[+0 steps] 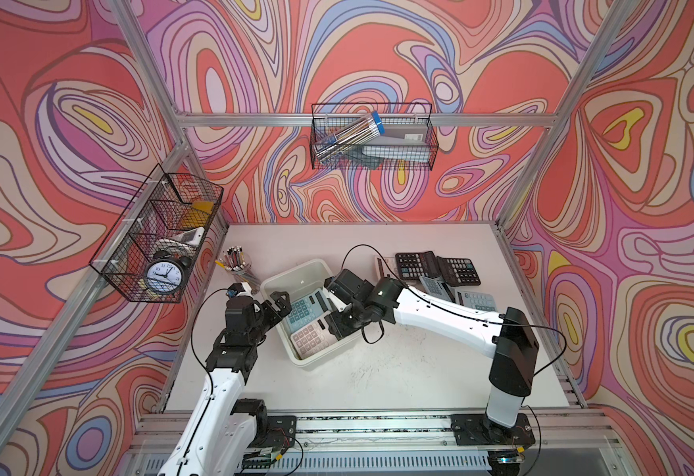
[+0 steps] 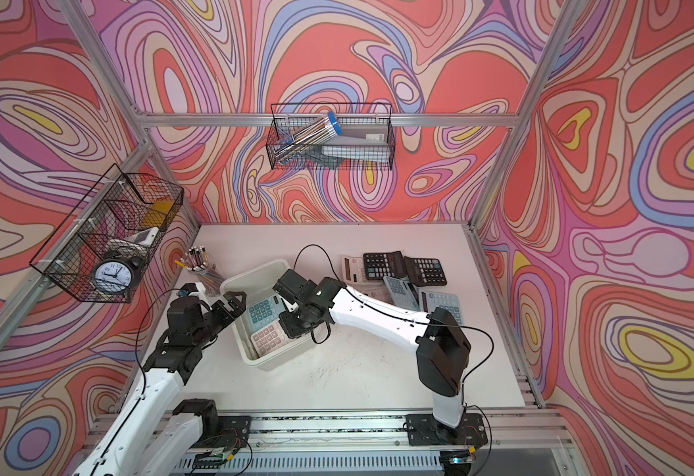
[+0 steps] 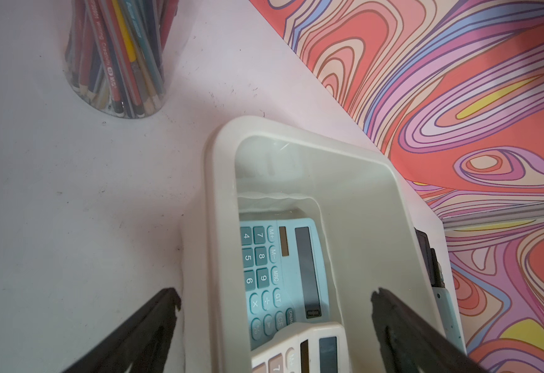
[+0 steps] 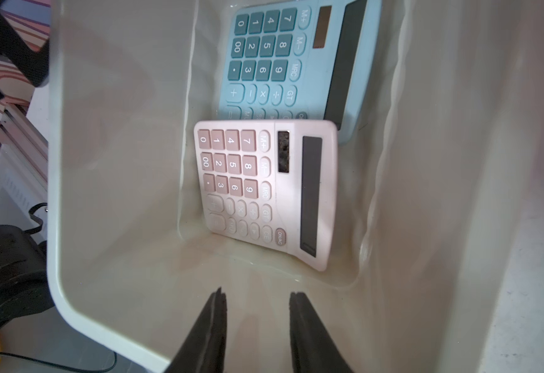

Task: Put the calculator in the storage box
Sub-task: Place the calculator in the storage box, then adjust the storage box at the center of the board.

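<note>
The cream storage box stands on the left half of the table. Inside it lie a light blue calculator and a pink calculator, the pink one overlapping the blue one's lower end. My right gripper hangs over the box's inner wall, beside the pink calculator. Its jaws are open with nothing between them. Over the box's left wall my left gripper stands wide open and holds nothing. One of its fingers is over the table outside the box, and its other finger is over the inside.
Several more calculators, black and blue-grey, lie at the table's back right. A clear cup of pencils stands just left of the box. Black wire baskets hang on the left wall and back wall.
</note>
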`<action>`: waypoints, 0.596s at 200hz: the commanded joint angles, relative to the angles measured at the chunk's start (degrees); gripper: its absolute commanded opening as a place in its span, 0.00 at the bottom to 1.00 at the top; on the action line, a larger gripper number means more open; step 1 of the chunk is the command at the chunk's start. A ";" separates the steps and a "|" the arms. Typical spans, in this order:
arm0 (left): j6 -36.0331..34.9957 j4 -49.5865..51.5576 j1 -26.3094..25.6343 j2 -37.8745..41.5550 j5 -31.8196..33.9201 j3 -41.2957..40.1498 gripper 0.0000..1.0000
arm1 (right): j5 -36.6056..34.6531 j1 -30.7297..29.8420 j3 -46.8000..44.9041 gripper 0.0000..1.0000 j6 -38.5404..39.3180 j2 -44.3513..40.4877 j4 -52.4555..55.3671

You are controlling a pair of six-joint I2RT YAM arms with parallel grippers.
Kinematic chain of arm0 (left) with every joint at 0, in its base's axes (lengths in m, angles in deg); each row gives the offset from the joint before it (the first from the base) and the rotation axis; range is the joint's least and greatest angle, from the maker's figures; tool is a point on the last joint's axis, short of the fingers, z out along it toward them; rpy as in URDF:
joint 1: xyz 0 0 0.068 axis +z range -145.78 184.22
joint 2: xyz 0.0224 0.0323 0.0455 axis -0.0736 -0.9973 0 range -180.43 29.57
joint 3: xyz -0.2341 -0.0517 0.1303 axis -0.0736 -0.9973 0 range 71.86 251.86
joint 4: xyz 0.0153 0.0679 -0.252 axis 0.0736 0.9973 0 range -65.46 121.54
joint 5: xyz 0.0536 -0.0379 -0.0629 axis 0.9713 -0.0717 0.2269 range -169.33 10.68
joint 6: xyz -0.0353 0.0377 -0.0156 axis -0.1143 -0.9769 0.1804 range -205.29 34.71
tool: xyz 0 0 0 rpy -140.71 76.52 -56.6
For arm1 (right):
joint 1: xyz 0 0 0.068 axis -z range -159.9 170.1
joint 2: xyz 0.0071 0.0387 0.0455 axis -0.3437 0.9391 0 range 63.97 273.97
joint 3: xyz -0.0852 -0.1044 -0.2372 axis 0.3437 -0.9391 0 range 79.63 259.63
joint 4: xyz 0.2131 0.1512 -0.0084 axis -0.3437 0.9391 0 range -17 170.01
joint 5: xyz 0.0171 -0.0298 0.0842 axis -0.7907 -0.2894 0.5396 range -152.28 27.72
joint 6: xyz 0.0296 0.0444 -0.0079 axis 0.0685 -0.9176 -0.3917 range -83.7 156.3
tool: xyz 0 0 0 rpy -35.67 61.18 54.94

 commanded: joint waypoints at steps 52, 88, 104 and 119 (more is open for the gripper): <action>1.06 3.03 -1.98 1.93 2.53 0.47 0.99 | -5.56 3.15 0.78 0.55 2.03 -5.58 0.57; 1.43 1.65 -3.91 0.47 2.49 0.44 0.99 | -4.30 7.44 -3.93 0.61 2.23 -8.60 -1.58; 1.43 0.61 -4.93 -0.56 2.21 0.45 0.99 | -2.91 9.55 -6.81 0.62 2.29 -9.41 -3.35; 1.19 -0.69 -5.81 -1.66 1.52 0.47 0.99 | -1.40 11.31 -9.30 0.62 2.28 -9.70 -5.07</action>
